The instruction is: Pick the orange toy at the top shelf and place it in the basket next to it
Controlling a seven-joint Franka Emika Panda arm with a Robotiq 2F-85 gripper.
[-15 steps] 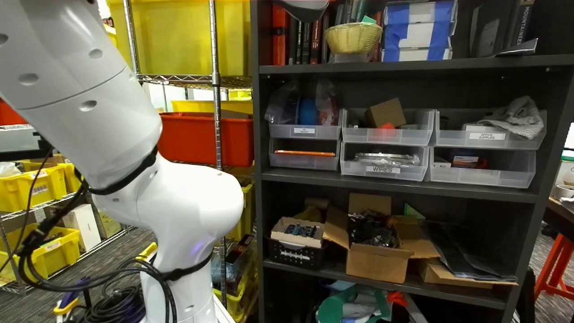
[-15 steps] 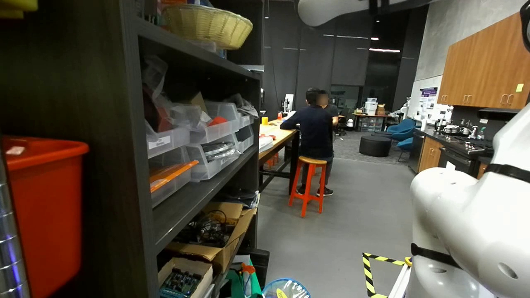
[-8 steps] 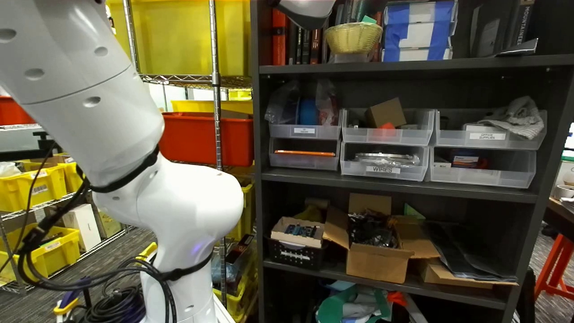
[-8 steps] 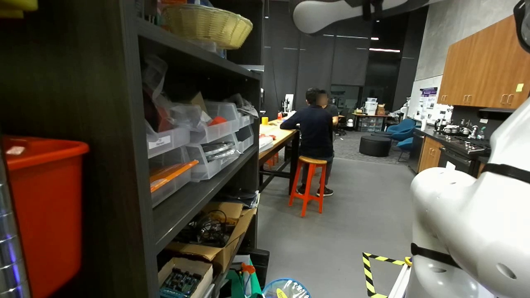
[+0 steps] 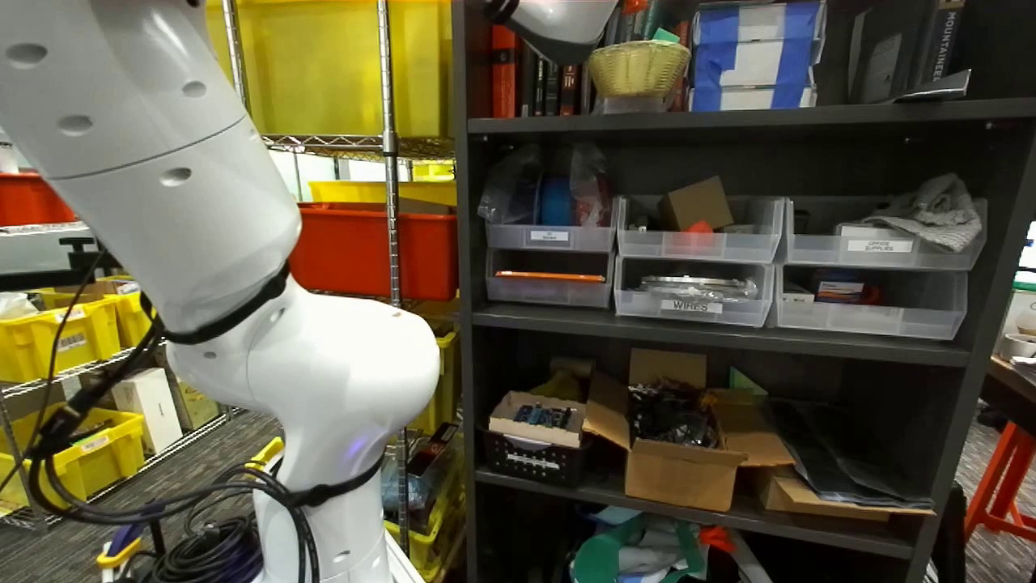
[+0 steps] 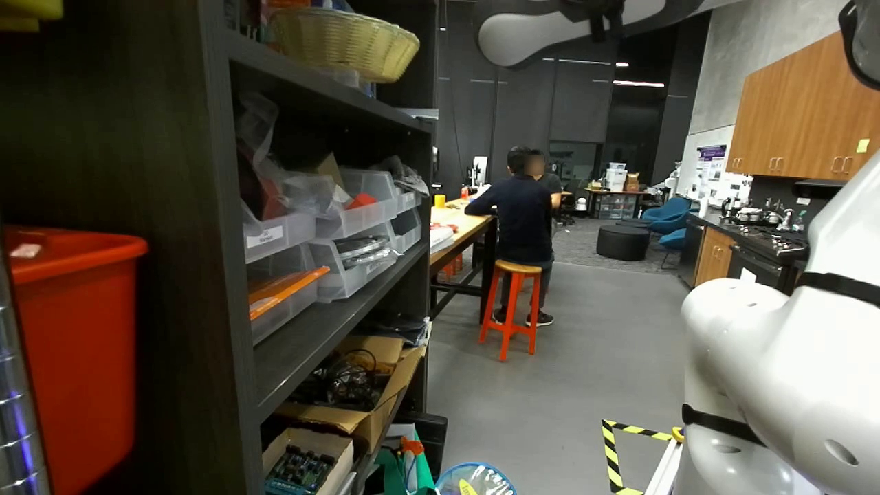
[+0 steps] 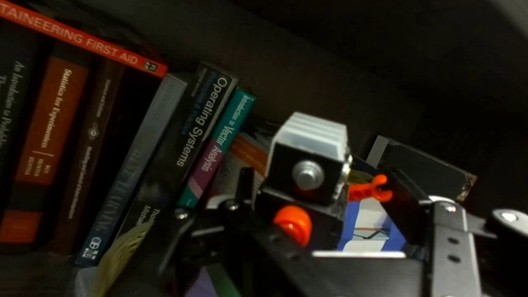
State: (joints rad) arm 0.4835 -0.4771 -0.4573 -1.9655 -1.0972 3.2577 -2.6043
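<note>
At left, the arm [image 5: 218, 186] had leaned right; its end link [image 5: 566, 20] sat lower vs. the prev. frame, just left of the basket [image 5: 639, 70] in an exterior view. The gripper [image 7: 321, 179] prob. held the toy [image 7: 293, 225], tho contact was partly hidden. Orange, prob. the toy, newly showed above the basket there; depth unclear. So the carry looked nearly done, release not yet. Neither basket nor box [image 5: 754, 57] at right had moved.

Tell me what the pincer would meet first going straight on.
In the wrist view, likely the black-and-white block with a silver knob, perhaps part of the orange toy, in line with the pincer. Depth is unclear; it may lie between the jaws.
</note>
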